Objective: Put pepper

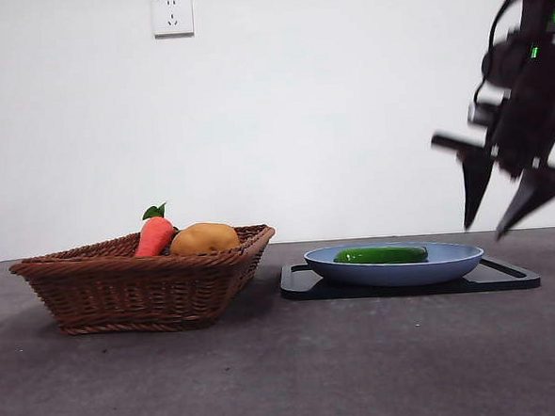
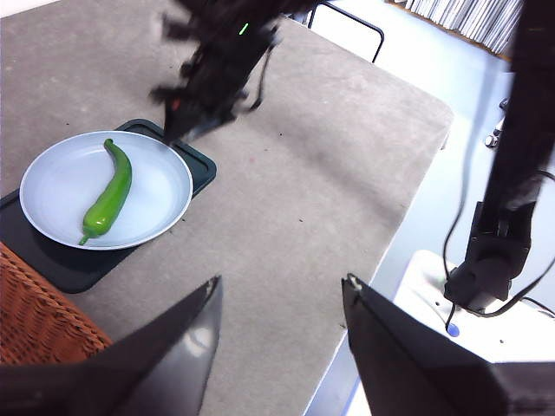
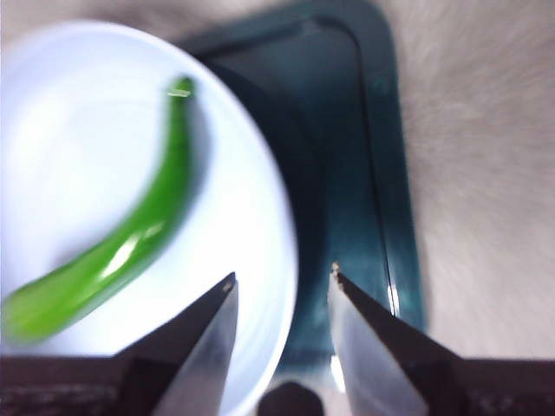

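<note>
Now my right pincer hangs released above-beside the glossy, probably slippery pepper; I'd grip its thick middle.

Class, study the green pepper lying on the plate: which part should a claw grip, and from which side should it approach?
Probably its thick middle, coming from above. The pepper lies flat on the shallow plate, so the rim hinders a level approach. Set the jaws across its narrow width, not along its curved length. The right claw, open and raised beside the plate, is nearest.
</note>
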`<state>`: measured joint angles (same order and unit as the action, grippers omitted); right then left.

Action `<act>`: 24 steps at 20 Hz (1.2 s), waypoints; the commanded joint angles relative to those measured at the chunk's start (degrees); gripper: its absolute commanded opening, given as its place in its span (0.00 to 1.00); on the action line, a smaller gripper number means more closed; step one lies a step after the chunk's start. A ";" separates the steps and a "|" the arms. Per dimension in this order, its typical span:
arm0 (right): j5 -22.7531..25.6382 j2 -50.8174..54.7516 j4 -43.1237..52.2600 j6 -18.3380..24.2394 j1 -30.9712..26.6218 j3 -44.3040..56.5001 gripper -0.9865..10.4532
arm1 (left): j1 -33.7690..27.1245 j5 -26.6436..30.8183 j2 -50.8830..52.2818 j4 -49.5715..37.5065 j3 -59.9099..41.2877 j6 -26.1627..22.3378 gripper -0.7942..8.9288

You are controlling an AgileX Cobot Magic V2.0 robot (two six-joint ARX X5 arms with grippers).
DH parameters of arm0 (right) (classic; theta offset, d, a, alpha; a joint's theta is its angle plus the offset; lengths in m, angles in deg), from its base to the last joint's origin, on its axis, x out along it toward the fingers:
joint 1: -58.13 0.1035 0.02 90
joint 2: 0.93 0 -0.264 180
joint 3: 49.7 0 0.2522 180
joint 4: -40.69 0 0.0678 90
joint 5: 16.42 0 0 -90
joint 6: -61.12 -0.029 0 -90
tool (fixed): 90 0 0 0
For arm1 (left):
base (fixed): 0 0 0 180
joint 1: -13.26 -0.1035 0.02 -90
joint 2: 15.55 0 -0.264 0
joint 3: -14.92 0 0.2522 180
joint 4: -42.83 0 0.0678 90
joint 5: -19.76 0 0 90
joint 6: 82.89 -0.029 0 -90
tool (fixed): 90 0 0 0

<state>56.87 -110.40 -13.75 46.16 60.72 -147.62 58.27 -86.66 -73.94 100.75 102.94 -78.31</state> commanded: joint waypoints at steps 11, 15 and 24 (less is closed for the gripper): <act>-4.79 34.10 -34.60 15.93 13.49 -1.20 0.16 | 0.28 5.86 -0.28 -0.13 0.92 -0.28 0.33; -4.76 40.63 -37.79 16.85 18.91 -1.20 0.09 | 0.28 5.88 -0.28 0.96 0.92 -0.31 0.10; -5.46 45.99 -37.75 14.62 19.30 -1.20 0.10 | 0.28 5.86 -0.28 0.85 0.92 -0.26 0.09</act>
<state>51.45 -64.18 -50.65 61.04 79.83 -147.77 58.27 -80.89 -73.92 102.02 102.94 -78.35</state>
